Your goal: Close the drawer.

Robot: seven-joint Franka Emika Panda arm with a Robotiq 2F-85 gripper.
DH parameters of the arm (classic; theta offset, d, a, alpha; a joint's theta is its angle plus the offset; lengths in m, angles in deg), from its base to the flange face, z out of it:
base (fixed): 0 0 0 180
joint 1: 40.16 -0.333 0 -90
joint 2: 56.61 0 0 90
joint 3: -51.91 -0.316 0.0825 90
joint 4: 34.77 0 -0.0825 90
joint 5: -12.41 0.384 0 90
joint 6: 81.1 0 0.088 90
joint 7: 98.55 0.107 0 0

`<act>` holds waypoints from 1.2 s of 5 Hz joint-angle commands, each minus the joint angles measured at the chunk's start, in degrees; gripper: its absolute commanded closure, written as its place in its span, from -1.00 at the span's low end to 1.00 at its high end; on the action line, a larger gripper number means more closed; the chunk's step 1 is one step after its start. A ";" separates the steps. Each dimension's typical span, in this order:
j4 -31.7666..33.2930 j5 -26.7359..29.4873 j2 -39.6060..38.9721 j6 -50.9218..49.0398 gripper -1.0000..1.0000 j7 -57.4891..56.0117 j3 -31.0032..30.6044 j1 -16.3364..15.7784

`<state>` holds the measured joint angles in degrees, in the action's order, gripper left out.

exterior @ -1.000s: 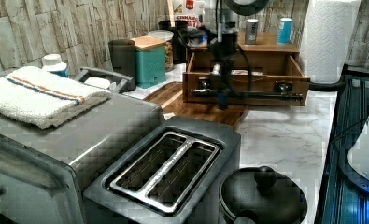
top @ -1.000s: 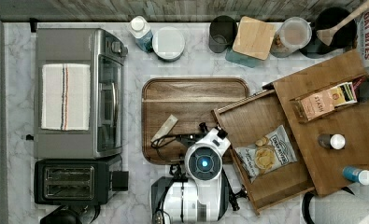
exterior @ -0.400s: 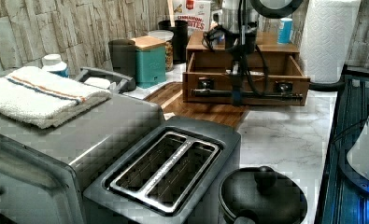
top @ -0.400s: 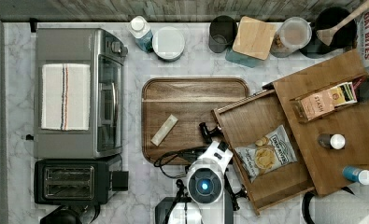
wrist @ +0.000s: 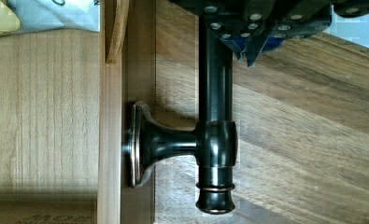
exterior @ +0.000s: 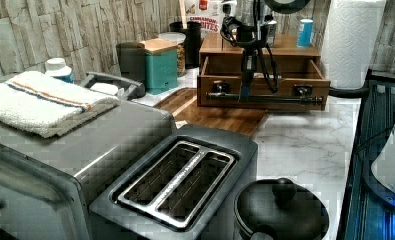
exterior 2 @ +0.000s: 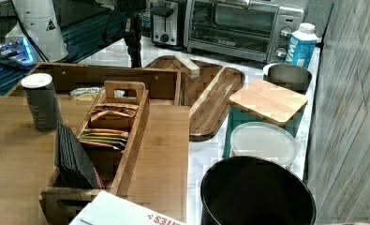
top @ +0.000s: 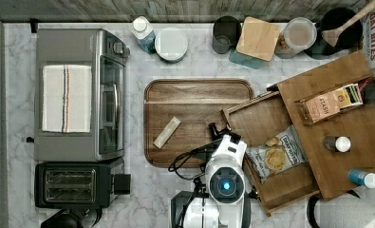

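Observation:
The drawer (top: pixel 275 128) stands pulled out of the wooden cabinet, with a chip bag (top: pixel 276 153) lying inside. Its black bar handle (exterior: pixel 285 99) runs along the front panel (exterior: pixel 265 86). My gripper (top: pixel 221 130) hangs at this handle, over the edge of the serving tray. In the left view the gripper (exterior: pixel 245 92) reaches down to the bar, left of its middle. In the wrist view the bar (wrist: pixel 215 135) and one mount post sit beside the front panel, and the shut gripper (wrist: pixel 257 46) is on the bar's outer side, away from the panel. The gripper (exterior 2: pixel 136 58) also shows beyond the drawer in the right view.
A dark serving tray (top: pixel 194 92) with a small wood block (top: pixel 167 132) lies at the top view's left of the drawer. The cabinet top (top: pixel 360 118) carries a tea box and bottles. Toaster oven (top: pixel 80 95), toaster (top: pixel 71 185) and canisters (top: pixel 256 40) ring the counter.
The arm has shifted toward the top view's right and brought the gripper against the drawer handle. The drawer itself has moved slightly inward.

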<state>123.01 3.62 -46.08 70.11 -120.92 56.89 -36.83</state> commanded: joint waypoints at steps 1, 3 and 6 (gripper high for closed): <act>-7.44 -1.17 -7.14 -8.86 1.00 -6.70 5.68 5.73; -28.10 0.79 -19.16 -14.76 1.00 -25.36 12.26 10.68; -43.29 9.18 -27.15 -19.58 1.00 -33.52 18.31 12.29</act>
<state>83.51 15.73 -74.47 44.57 -156.17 68.43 -30.24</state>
